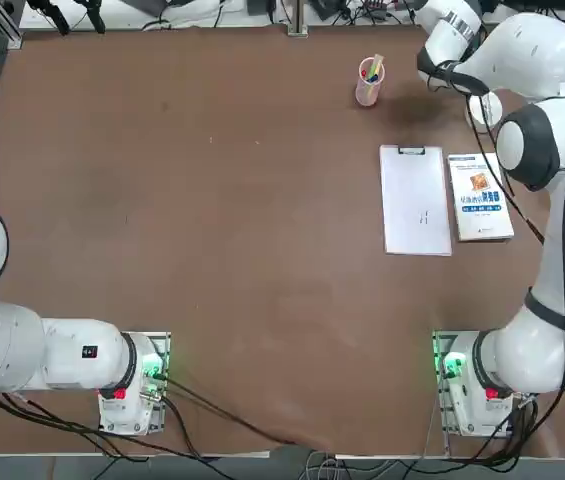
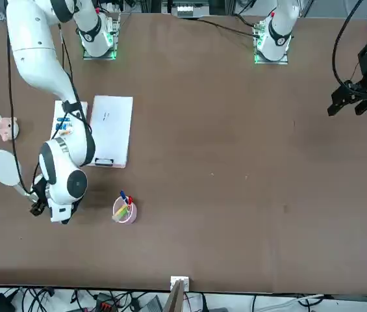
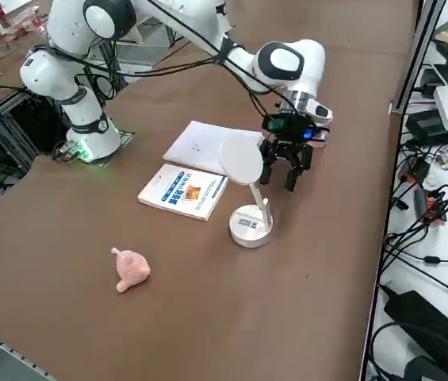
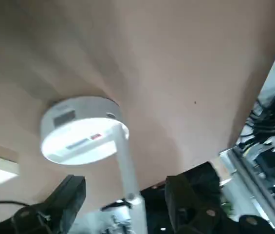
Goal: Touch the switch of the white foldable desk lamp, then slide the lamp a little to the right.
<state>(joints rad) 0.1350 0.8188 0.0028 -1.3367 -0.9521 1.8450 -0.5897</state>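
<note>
The white foldable desk lamp stands near the table's right edge, with its round disc base [image 3: 250,225] on the table. Its thin arm [image 3: 265,208] rises to a flat round head [image 3: 242,161]. The front view shows the head [image 2: 4,167] at the far left. My right gripper [image 3: 287,171] hovers just beyond the lamp at head height, tilted toward the lamp, and it is open. In the wrist view the base [image 4: 81,129] lies ahead. There the lamp's arm [image 4: 126,165] runs between my spread fingers [image 4: 66,195] without touching them. In the top view the lamp's head shows beside my arm.
A white clipboard [image 3: 200,143] and a book [image 3: 182,190] lie just left of the lamp. A pink pen cup [image 1: 368,82] stands further left at the back. A small pink toy [image 3: 131,268] lies toward the robot's side. The table edge with cables [image 3: 414,198] runs close by on the right.
</note>
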